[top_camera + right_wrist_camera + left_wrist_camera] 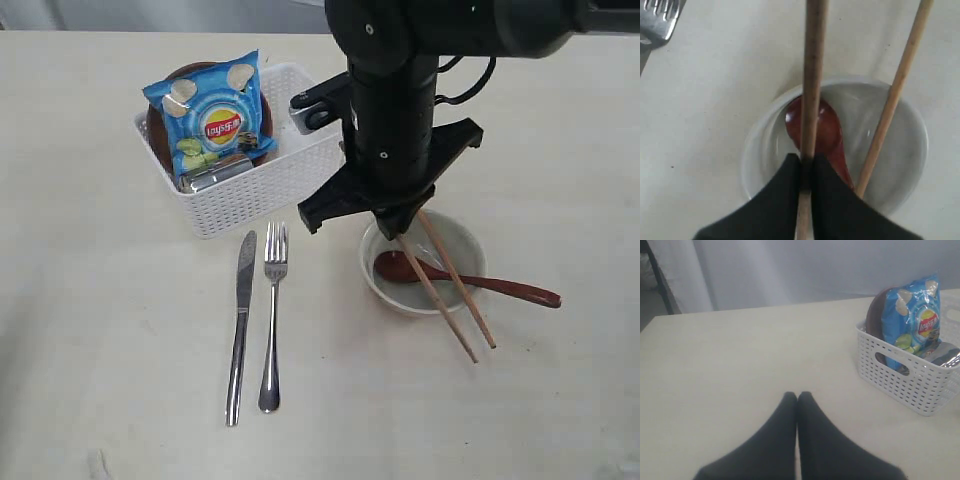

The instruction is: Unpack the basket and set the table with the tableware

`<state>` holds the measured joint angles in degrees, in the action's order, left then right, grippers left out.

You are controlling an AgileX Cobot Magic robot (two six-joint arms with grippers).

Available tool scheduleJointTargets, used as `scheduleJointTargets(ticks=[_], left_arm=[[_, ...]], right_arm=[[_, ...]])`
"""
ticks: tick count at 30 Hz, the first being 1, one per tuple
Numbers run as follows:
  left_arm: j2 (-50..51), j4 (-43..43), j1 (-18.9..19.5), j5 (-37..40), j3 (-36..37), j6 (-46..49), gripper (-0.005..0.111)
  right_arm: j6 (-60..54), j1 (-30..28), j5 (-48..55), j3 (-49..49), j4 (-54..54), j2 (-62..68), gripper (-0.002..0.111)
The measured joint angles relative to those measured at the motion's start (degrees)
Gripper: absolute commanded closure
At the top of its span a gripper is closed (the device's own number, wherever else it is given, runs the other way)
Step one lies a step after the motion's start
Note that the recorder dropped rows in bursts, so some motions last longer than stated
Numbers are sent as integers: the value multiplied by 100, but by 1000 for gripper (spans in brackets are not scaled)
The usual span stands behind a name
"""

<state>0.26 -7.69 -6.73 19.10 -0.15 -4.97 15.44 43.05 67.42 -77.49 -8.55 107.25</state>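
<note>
Arm (392,110) upright, tool (806,161) pinching chopstick (813,75) over bowl (910,135).

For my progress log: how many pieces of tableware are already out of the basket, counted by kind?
knife: 1
fork: 1
bowl: 1
spoon: 1
chopsticks: 2
Total: 6

Knife (240,325), fork (272,315) left of bowl (462,243); spoon (500,287), 2 chopsticks (454,275) in it; basket (250,195) behind
</note>
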Motion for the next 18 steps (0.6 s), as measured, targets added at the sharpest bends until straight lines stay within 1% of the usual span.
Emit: scheduleJointTargets(ticks=[4,18], left_arm=[[0,0,0,0,0,0,107],[0,0,0,0,0,0,107]], right_arm=[[10,0,-24,0,-178,45,109],[186,0,-197,-11,-276,276,108]])
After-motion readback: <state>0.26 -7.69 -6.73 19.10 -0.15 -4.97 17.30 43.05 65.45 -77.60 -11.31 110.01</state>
